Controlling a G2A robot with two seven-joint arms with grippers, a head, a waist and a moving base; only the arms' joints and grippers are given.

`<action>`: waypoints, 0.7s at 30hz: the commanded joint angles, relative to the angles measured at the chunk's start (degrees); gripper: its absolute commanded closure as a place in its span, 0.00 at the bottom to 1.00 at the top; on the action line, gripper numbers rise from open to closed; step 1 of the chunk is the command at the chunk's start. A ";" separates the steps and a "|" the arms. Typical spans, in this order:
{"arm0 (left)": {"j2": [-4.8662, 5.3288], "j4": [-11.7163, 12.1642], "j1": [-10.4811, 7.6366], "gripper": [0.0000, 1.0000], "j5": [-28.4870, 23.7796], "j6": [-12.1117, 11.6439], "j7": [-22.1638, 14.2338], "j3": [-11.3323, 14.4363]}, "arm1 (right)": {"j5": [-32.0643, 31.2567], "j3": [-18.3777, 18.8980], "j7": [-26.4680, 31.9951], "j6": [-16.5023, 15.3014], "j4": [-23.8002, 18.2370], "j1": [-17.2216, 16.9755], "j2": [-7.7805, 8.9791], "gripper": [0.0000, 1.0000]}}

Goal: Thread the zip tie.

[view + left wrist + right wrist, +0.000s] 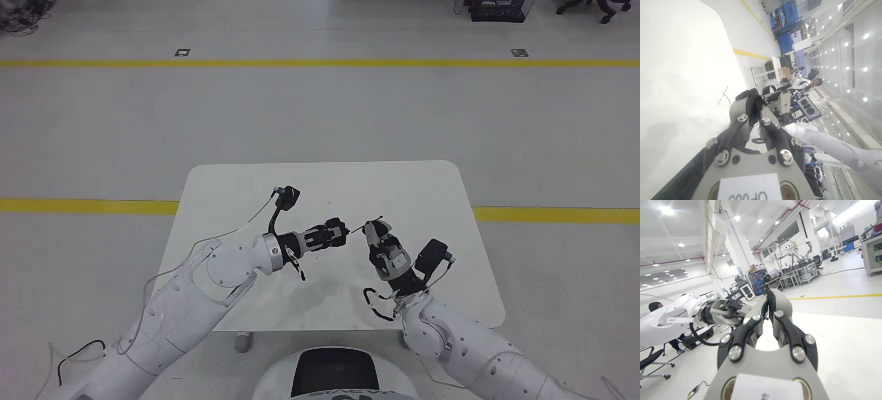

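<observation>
The zip tie (353, 231) is a thin dark strand spanning the small gap between my two grippers above the middle of the white table (250, 200). My left gripper (343, 231) (751, 96) is shut, its black pads pressed together on one end. Facing it, my right gripper (372, 230) (768, 293) is also shut, and a thin dark tip of the zip tie (764, 284) sticks out past its fingertips. Two thin dark crossing lines (724, 95) show just beyond the left fingertips; I cannot tell whether they are strap or shadow.
The table (838, 332) is bare white around both grippers. Its far rounded corner (719, 17) and right edge (485, 250) lie well away from them. A black cable loop (300, 268) hangs under the left wrist.
</observation>
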 commanded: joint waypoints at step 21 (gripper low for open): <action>0.00 0.00 0.00 1.00 0.00 0.00 0.00 0.00 | -2.88 5.27 2.96 -2.32 1.17 -2.85 -2.96 1.00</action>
